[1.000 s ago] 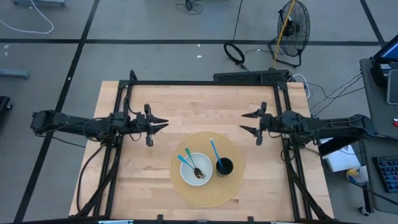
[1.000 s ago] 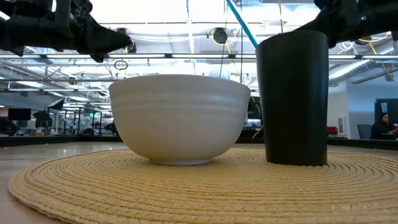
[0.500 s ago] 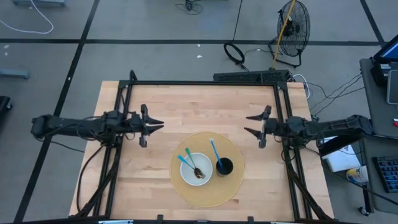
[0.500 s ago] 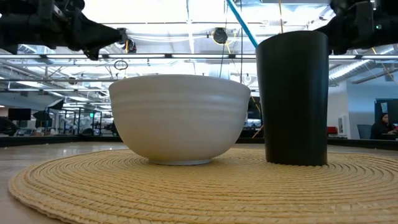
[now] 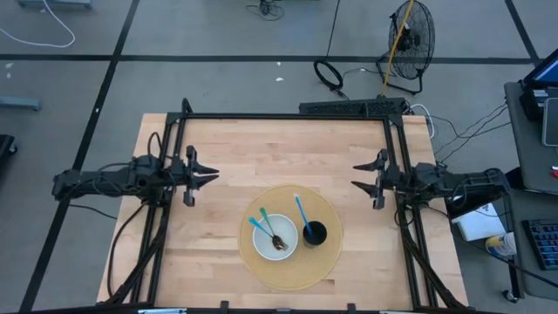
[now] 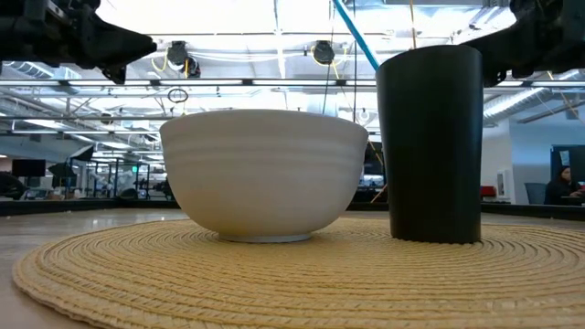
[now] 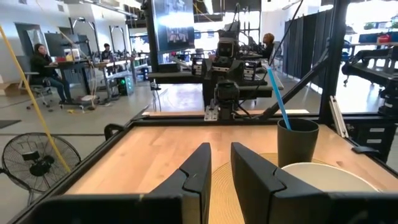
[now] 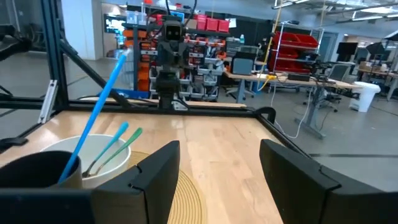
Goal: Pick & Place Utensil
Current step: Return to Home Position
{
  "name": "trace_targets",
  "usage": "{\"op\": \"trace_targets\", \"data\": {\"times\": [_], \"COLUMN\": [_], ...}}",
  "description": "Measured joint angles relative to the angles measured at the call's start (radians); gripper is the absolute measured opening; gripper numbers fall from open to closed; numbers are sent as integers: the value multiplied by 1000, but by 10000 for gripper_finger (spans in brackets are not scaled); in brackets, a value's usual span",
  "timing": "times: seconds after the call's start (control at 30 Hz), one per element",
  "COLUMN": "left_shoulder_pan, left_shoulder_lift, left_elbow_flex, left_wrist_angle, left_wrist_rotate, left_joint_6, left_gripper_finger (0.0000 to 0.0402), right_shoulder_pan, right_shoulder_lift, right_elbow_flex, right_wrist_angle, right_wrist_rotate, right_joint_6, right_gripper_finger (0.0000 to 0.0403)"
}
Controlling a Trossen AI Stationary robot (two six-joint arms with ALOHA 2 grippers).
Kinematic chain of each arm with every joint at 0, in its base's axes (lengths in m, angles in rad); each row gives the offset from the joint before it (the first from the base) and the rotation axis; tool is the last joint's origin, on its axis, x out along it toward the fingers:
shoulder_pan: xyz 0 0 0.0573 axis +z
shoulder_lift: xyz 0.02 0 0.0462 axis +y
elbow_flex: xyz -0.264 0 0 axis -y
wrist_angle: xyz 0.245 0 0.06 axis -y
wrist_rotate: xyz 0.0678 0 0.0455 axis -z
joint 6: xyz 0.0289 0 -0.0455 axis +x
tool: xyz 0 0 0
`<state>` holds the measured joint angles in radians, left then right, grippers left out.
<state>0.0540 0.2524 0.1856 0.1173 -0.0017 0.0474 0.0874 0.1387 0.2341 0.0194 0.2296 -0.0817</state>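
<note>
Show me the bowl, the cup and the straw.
bowl [image 6: 265,174], low view, outer wall.
cup [image 6: 430,146], low view, side wall.
straw [image 5: 300,210], high view, middle of shaft.

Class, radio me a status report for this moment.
Left gripper, right gripper: open, empty, at table sides. Fork in bowl, straw in cup. Nothing in the way.

A wooden bench [image 5: 279,148] is bordered by a black metal frame [image 5: 288,116] and is set on a grey floor [image 5: 218,78] marked with dark lines. A standing fan [image 5: 417,30] is placed beyond the bench's far right corner, and a coiled black cable [image 5: 329,74] is laid near it. In the left wrist view a seated person [image 7: 45,65] is shown at a desk. Red bins [image 8: 298,53] are seen shelved in the right wrist view.
</note>
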Motion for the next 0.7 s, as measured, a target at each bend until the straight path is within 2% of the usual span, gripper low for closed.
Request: {"op": "trace_targets", "data": {"times": [0.2, 0.43, 0.7], "left_shoulder_pan": [0, 0, 0], "left_shoulder_lift": [-91, -175, -248], "left_elbow_flex": [0, 0, 0], "left_wrist_angle": [-106, -198, -275], "left_wrist_rotate": [-6, -7, -7], "left_joint_6": [4, 25, 25], "left_gripper_finger": [67, 67, 67], "right_shoulder_pan": [0, 0, 0], "right_shoulder_lift": [-39, -82, -127], "right_elbow_flex": [-83, -150, -173], "right_wrist_angle": [21, 132, 135], "right_wrist_rotate": [4, 1, 3], "right_joint_6": [40, 17, 14], "right_gripper_finger": [219, 219, 219]}}
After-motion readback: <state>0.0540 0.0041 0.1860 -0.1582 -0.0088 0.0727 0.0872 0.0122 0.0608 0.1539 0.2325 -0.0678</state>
